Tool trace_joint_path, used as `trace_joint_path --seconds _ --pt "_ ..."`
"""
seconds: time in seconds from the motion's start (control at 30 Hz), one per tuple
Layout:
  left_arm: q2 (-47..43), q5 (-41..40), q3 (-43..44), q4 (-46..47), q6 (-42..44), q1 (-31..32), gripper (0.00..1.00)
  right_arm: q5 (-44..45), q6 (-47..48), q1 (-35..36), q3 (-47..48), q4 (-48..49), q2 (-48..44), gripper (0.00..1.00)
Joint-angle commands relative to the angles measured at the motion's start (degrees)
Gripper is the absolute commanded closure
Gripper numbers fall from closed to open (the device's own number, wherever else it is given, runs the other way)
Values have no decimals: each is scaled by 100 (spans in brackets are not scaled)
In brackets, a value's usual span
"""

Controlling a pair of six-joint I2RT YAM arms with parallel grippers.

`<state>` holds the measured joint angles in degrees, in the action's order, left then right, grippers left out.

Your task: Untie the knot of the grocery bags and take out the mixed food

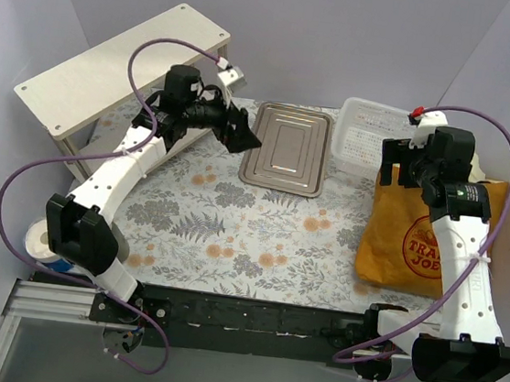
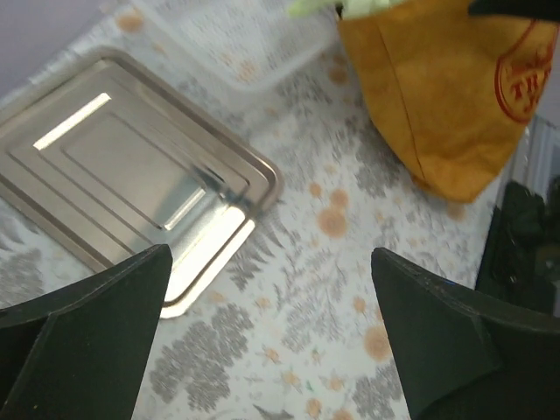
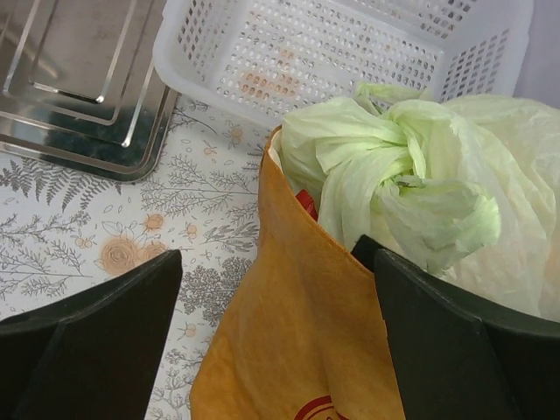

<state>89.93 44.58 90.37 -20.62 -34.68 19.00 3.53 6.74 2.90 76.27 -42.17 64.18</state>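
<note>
The mustard-orange tote (image 1: 410, 241) with the red round logo stands at the right of the table. In the right wrist view the pale green plastic bag (image 3: 411, 188) sits in the tote's (image 3: 297, 332) open top, its knot still tied. A sliver of a red packet (image 3: 306, 206) shows beside it; the other food is hidden. My right gripper (image 3: 276, 328) is open and empty, hovering over the tote's near wall, also seen from above (image 1: 396, 166). My left gripper (image 1: 243, 133) is open and empty, above the table left of the tray; it also shows in its wrist view (image 2: 271, 324).
A steel tray (image 1: 287, 149) lies at the back centre. A white mesh basket (image 1: 367, 135) stands behind the tote. A pale wooden shelf (image 1: 122, 65) fills the back left. A tape roll (image 1: 39, 240) lies by the left arm's base.
</note>
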Motion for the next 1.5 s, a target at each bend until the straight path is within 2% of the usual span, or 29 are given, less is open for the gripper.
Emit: trace_joint_path --seconds 0.0,0.1,0.13,0.17,0.2,0.27,0.43,0.6,0.77,1.0,1.17,1.23,1.3,1.47 --pt "-213 350 -282 -1172 857 209 2 -1060 1001 -8 519 69 -55 2" --pt "-143 263 -239 -1304 708 226 2 -1530 1496 -8 1196 -168 146 3" --pt "-108 219 -178 -1417 673 253 2 -1548 1471 -8 1737 -377 278 3" --pt "-107 88 -82 -1436 620 270 2 -1548 1401 -8 2029 -536 662 4" --pt "-125 -384 -81 -1445 385 305 2 -1470 1313 -8 2380 -703 874 5" --pt "-212 -642 -220 -1506 321 323 2 -1268 1277 -8 3083 -1021 1410 8" --pt "-573 -1573 -731 -1663 829 350 2 -380 1540 -17 3140 -608 1685 6" --pt "-564 -2146 -1012 -1849 866 350 2 200 1952 -43 2965 -835 2045 4" --pt "-582 -1796 -1004 -1787 805 350 2 -247 3032 -211 3042 -1354 2458 3" --pt "-485 -1321 -1056 -1735 682 350 2 -169 3711 -228 3297 -2083 2976 3" --pt "-380 -1127 -1004 -1735 664 358 2 -300 3554 -228 3605 -2751 3206 4" --pt "-319 -1074 -977 -1709 646 358 2 -607 3440 -228 3579 -2979 3206 4" --pt "-248 -1021 -934 -1691 629 350 2 -810 3352 -228 3361 -3271 3197 7" --pt "-81 -855 -863 -1585 497 350 2 -862 3044 -228 2674 -3271 2732 8"
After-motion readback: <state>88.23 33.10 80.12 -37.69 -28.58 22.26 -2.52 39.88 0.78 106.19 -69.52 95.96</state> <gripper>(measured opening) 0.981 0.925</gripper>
